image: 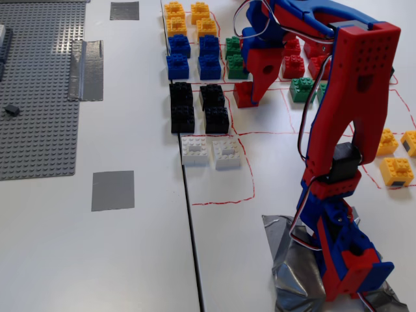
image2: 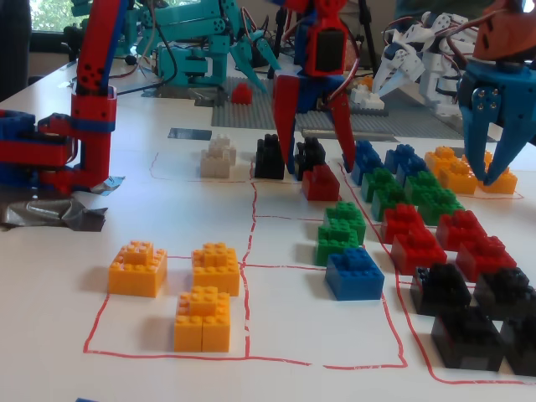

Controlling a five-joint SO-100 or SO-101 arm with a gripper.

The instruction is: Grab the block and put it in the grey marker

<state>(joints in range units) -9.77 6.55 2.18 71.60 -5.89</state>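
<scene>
block [image2: 321,182] between open hand [image2: 318,164] fingers

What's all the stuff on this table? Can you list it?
red block: one, red, between the gripper's fingers
grey marker: one, grey, square tape left of the black line
wrinkled tape strip: one, grey, on the baseplate's edge
baseplate: one, grey, far left
white bricks: two, white, below the black ones
black bricks: four, black, beside the line
blue bricks: four, blue, above the black
green bricks: several, green, middle
arm: one, red and blue
gripper: one, open
</scene>
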